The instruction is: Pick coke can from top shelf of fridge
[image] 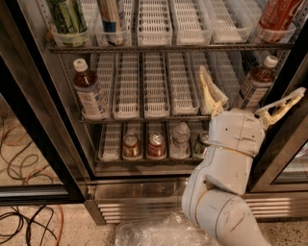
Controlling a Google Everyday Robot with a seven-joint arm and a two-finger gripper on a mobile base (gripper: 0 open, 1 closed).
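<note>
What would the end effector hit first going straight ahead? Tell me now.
Probably the brown tea bottle on the middle rack, framed by the open end effector; depth is unclear. The coke can sits higher.

The speckled floor bears tangled cables at left and crumpled clear plastic below the gripper, spread wide before the middle rack.
</note>
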